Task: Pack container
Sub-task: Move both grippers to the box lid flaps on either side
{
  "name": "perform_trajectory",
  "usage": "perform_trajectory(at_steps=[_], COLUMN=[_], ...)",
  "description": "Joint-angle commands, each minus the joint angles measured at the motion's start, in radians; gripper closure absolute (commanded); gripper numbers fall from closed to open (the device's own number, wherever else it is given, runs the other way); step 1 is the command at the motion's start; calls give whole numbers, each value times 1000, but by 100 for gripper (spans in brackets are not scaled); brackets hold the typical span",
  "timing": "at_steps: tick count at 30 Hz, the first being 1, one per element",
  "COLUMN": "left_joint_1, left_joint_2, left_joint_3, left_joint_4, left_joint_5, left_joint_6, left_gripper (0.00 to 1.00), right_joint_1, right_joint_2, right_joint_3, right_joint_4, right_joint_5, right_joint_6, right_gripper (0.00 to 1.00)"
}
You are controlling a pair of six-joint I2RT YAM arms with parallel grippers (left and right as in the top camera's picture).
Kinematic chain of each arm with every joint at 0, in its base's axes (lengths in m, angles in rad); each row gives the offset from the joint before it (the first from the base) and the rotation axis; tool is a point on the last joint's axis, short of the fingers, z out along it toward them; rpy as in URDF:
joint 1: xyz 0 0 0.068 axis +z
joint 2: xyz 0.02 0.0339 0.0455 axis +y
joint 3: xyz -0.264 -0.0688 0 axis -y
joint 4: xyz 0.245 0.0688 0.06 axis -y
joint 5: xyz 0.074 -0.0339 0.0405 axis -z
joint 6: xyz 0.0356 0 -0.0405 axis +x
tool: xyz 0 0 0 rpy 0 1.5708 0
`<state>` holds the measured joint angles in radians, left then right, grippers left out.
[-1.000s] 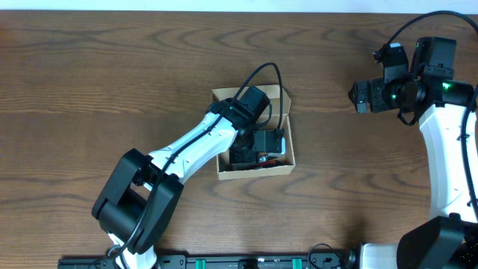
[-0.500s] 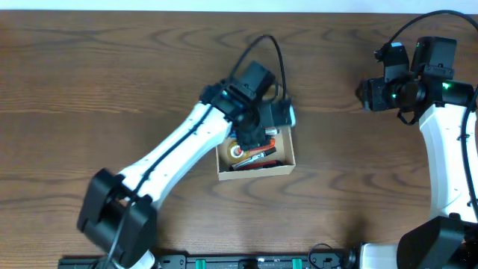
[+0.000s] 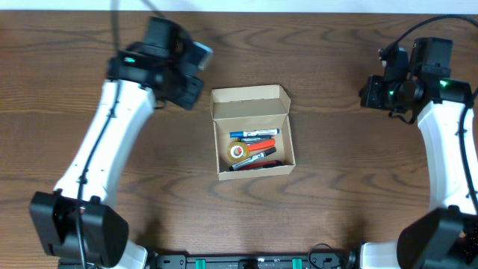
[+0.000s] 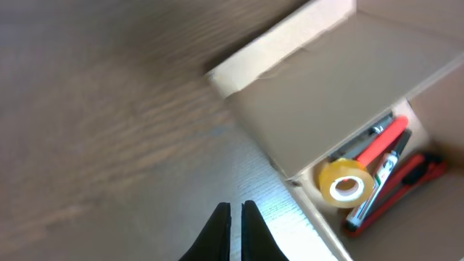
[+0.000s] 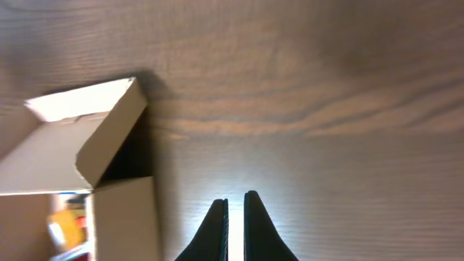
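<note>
1 s ago my left gripper (image 4: 236,217) was down inside the container (image 3: 254,171); now it has pulled right out and sits up and to the left of the container, well apart from it; the right gripper (image 5: 235,214) has barely moved, off to the right of the container.

With the arm gone I can see the contents: 1 yellow tape roll (image 3: 238,152) at the container's left side, a blue pen (image 3: 254,135) toward the lid end, a red pen (image 3: 258,155) and dark markers beside the roll; I judge the last item is dropped off and loading is done or nearly so; the flap lid (image 3: 250,106) stands open at the far end, so closing it looks like what is left.

Left fingers (image 4: 220,230): nearly together, only a thin slit between them, nothing gripped, nothing touched, bare table under them beside the container.

Right fingers (image 5: 252,217): same thin slit, empty, over bare table with the container off to the side.
</note>
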<state>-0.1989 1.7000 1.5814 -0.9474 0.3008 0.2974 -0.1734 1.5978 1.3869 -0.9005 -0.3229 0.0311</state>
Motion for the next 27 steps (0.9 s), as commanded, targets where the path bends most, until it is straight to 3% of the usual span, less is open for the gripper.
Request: perform_trajectory(at_steps=[1,10,21,27], left_joint_1=[116,274,279,279], left_joint_2=[13,94,327,419], left_joint_3=[-43,-212,-251,-251], left_joint_4=[-5,91,188,216], left_joint_5=[251,528,800,853], left_joint_6=[-74,-113,-112,-111], left_gripper=[94,94,94,94], right_joint_1=[-3,-1,71,131], right_joint_2=[80,309,441,458], right_joint_3=[7,7,7,7], right_joint_4=[-16,-23,3,50], right_joint_5=[-109,-339,-396,-445], right_joint_6=[134,140,137,198], right_gripper=[99,99,99,99])
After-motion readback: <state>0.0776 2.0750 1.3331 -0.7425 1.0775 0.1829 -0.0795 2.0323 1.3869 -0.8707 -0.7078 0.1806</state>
